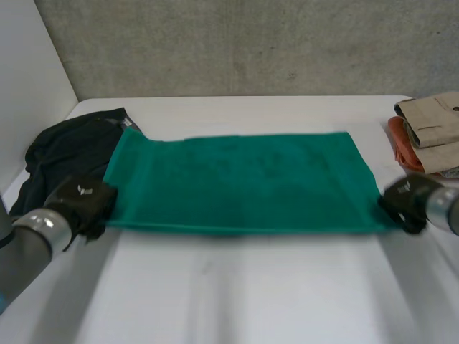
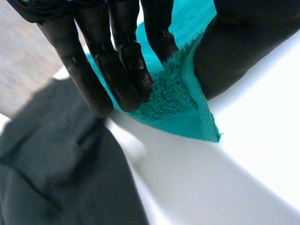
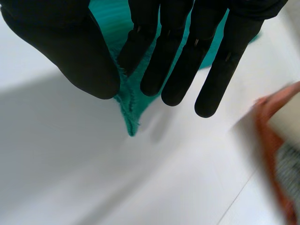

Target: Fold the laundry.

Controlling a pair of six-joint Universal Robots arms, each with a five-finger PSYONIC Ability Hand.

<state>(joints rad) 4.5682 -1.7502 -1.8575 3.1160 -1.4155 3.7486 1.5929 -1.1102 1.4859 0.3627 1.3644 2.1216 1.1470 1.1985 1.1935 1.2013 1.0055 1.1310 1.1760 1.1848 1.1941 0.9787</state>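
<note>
Just one green towel (image 1: 244, 183); left hand (image 1: 82, 204), right hand (image 1: 403, 203) pinch corners

Towel (image 1: 240, 183) on table (image 1: 251, 287); garment (image 1: 68, 154) left, clothes stack (image 1: 430, 132) right

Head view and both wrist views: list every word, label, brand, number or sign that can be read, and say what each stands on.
No words, numbers or brand names can be read.
left hand: a small pale emblem on its back, a shape only, no letters.
right hand: the same pale emblem, too blurred to make out.
green towel, dark garment, folded clothes: no visible tag or print.
</note>
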